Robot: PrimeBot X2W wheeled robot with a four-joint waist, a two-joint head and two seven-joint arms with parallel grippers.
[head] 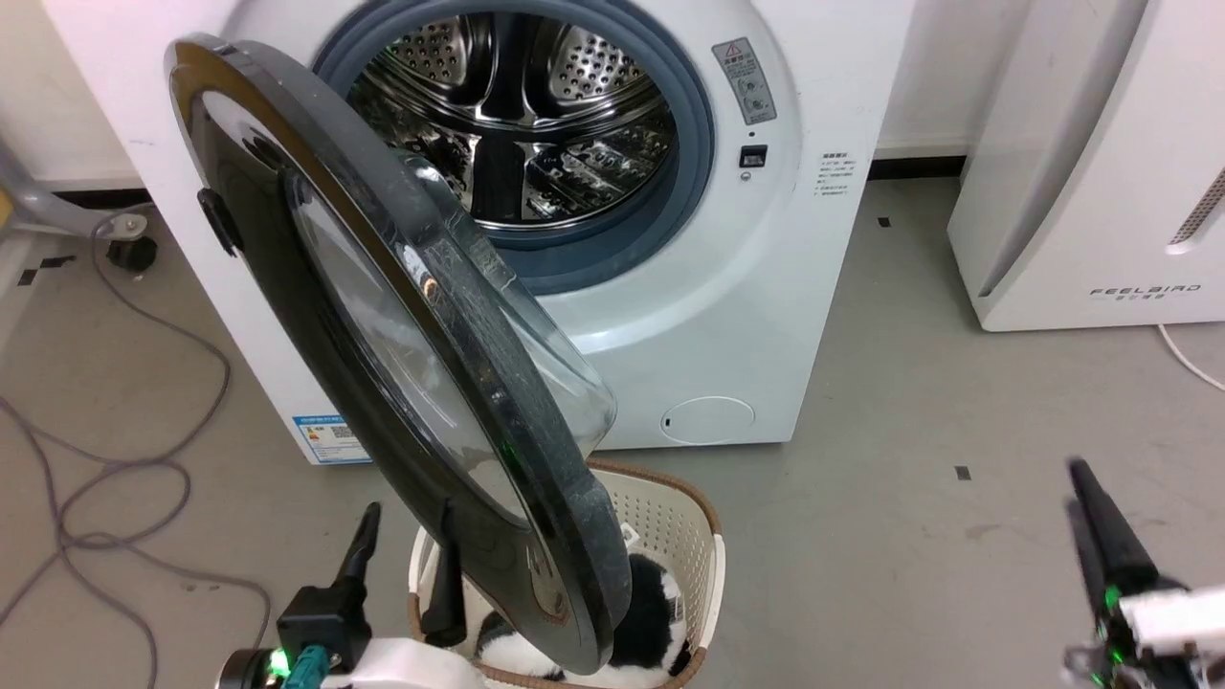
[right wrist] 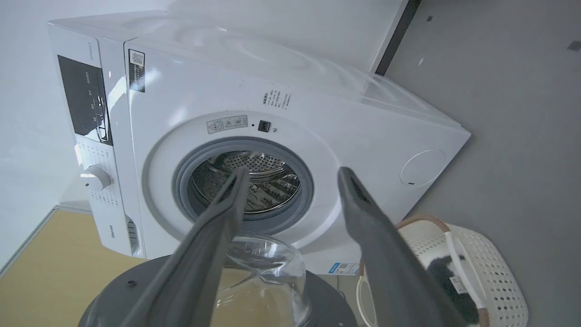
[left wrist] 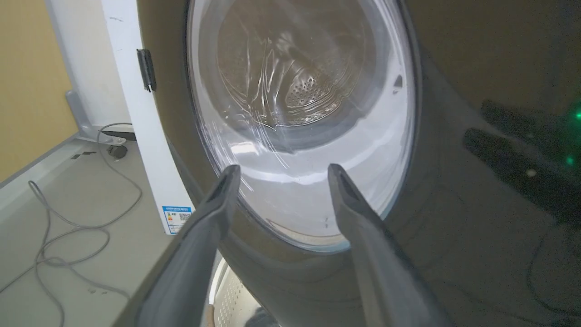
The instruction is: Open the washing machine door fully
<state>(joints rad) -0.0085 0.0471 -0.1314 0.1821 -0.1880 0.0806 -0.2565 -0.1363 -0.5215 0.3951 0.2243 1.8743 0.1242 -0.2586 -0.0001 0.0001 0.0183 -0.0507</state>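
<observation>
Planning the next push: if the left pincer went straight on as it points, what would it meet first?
Probably the washing machine door: the open left pincer aims at the lower part of its glass window, though the gap is unclear.

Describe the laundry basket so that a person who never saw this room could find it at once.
Find the white washing machine with its steel drum exposed. Its round black door hangs open, and the basket stands on the grey floor in front, close by the door's lower edge. It alone is white, perforated and brown-rimmed, with black-and-white fabric inside.
</observation>
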